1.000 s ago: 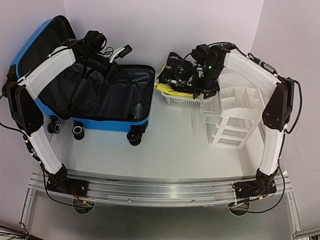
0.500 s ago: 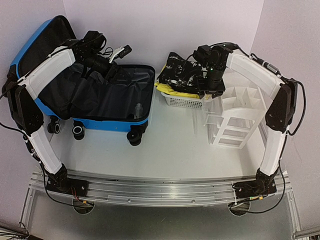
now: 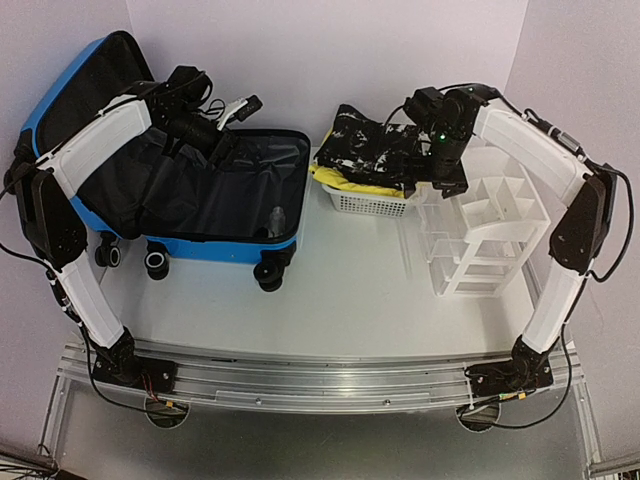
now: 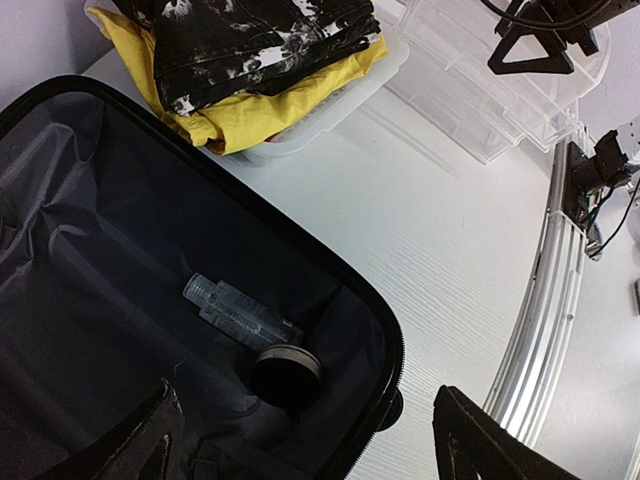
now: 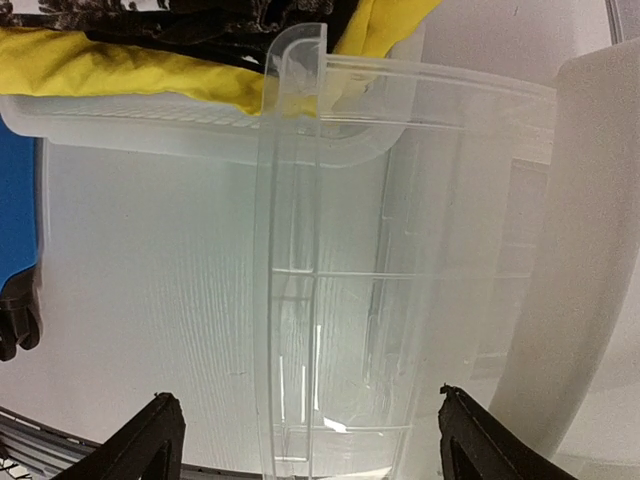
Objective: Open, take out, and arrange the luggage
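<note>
At the far left of the table (image 3: 340,300), the luggage (image 3: 225,246) was seen lying open, its lid tilted up to the left. Above its black lining the left fingers (image 4: 140,450) were spread wide apart, with nothing gripped. A clear bottle (image 4: 235,312) and a round tin (image 4: 287,372) were seen just beside each other in one corner. Over the clear rack (image 3: 490,230), beside the basket (image 3: 365,203) of clothes (image 3: 365,150), the right fingers (image 5: 150,445) were spread apart, nothing clamped
</note>
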Tool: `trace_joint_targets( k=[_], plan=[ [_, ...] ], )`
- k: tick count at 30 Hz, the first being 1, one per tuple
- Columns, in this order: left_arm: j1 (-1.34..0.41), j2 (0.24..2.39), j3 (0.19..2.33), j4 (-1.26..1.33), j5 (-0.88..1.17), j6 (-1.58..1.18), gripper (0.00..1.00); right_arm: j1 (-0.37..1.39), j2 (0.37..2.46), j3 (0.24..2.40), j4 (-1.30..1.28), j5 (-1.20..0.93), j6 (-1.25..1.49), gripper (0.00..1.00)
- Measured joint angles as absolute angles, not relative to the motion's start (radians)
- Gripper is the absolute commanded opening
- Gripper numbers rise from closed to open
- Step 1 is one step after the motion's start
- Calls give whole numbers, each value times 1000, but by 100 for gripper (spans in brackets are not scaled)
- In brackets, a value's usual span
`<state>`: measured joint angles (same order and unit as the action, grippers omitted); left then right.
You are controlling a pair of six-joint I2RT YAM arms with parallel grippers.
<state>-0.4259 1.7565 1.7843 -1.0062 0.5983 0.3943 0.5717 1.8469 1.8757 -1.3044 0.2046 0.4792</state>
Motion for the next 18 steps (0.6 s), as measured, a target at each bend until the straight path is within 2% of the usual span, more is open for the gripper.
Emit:
trace_joint_targets(
  k=[5,10,18],
  plan=[
    [-426,1757,1781,-1006,597,396,84,521,1811,1815,-1306,171,465,83],
    [-426,1768,1766,-1003,535,392,78,489,1809,1822,-1311,98,441,87],
    [-436,1882,1759,-942,388,307,81,491,1770,1884,-1219,-8,440,86]
  ],
)
